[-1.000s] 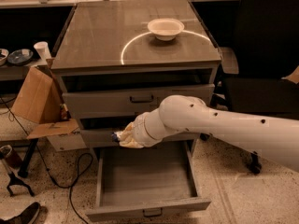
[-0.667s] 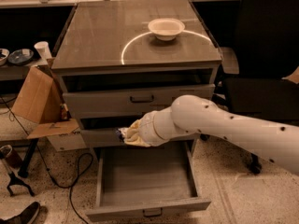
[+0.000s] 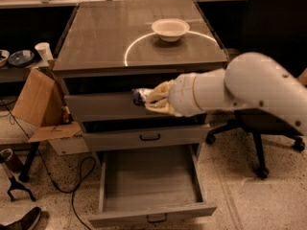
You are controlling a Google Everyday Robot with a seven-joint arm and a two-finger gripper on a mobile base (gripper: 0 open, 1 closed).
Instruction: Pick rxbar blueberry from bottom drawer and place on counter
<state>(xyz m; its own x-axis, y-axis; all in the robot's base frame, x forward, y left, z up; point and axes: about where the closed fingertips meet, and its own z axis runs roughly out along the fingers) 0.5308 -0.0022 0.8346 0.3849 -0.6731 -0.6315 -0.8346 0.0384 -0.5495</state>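
Note:
My gripper [image 3: 144,98] is in front of the top drawer, at the end of the white arm that reaches in from the right. It is shut on the rxbar blueberry [image 3: 139,96], a small dark wrapped bar that shows at its tip. The bottom drawer [image 3: 151,215] is pulled open below it, and its inside looks bare. The counter [image 3: 96,37] is the glossy grey-brown top with a pale arc, just above the gripper's height.
A white bowl [image 3: 170,28] stands on the counter at the back right, on the arc. A cardboard box [image 3: 36,99] leans left of the cabinet. A black office chair [image 3: 273,28] stands at the right. Cables and a shoe lie on the floor at the left.
The gripper has risen with the bar from the level of the middle drawer to the front of the top drawer. The arm has lifted with it.

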